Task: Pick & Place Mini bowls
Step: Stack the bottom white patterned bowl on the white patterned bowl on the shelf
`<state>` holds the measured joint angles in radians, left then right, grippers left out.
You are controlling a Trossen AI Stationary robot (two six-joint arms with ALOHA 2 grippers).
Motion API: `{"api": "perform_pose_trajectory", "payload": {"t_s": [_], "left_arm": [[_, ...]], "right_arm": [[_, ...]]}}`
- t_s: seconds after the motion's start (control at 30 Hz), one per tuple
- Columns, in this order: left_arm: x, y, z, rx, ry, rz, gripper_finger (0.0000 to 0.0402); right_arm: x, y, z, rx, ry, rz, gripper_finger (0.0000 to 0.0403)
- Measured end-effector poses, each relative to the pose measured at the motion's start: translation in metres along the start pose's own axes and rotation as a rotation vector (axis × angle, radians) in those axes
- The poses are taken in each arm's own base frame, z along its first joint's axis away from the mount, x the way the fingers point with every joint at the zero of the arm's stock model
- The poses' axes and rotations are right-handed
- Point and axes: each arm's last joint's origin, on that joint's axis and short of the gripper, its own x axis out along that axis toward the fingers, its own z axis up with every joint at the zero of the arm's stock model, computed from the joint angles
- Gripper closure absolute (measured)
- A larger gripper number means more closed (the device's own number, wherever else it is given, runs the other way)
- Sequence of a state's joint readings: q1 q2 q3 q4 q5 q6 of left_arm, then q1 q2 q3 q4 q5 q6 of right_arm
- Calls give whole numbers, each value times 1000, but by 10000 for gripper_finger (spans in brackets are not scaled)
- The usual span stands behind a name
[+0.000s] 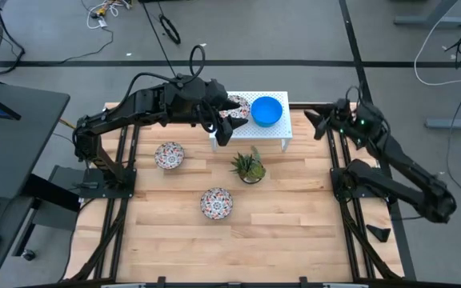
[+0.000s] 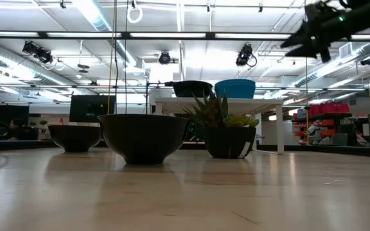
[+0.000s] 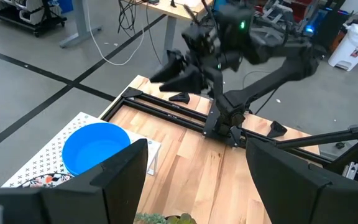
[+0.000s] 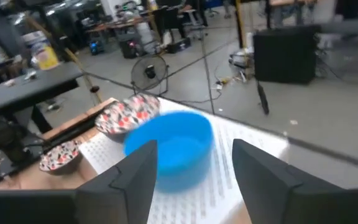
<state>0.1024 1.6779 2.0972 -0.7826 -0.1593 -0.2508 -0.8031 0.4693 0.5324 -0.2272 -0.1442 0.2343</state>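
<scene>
A blue mini bowl (image 1: 266, 110) stands upright on a white patterned stand (image 1: 282, 132) at the table's far side, with a floral mini bowl (image 1: 236, 106) beside it. Two more floral bowls (image 1: 169, 154) (image 1: 215, 202) sit on the wooden table. My left gripper (image 1: 221, 132) hovers open over the stand's left end, beside the floral bowl, nothing between its fingers (image 3: 123, 177). My right gripper (image 1: 314, 122) is open too, raised off the stand's right end; in the right wrist view the blue bowl (image 4: 173, 149) lies beyond its fingers (image 4: 135, 177).
A small potted green plant (image 1: 249, 166) stands on the table just in front of the stand. The wooden top (image 1: 294, 224) is bare toward the near edge and right side. Black frame rails (image 1: 118, 200) run along both table sides.
</scene>
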Motion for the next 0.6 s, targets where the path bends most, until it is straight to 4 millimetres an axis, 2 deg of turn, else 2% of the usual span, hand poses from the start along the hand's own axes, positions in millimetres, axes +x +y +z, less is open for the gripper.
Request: {"api": "perform_pose_trajectory", "payload": {"t_s": [0.13,0.3,0.5,0.6], "left_arm": [[0,0,0,0,0,0,126],[0,-2,0,1,1,-5,126],[0,-2,0,1,1,-6,126],[0,-2,0,1,0,-6,126]], "right_arm": [[-10,-7,-31,40,-18,-21,192],[-21,-13,-58,69,-68,-50,192],[-33,-17,-74,61,-123,-109,192],[-32,-18,-74,65,-125,-126,192]]}}
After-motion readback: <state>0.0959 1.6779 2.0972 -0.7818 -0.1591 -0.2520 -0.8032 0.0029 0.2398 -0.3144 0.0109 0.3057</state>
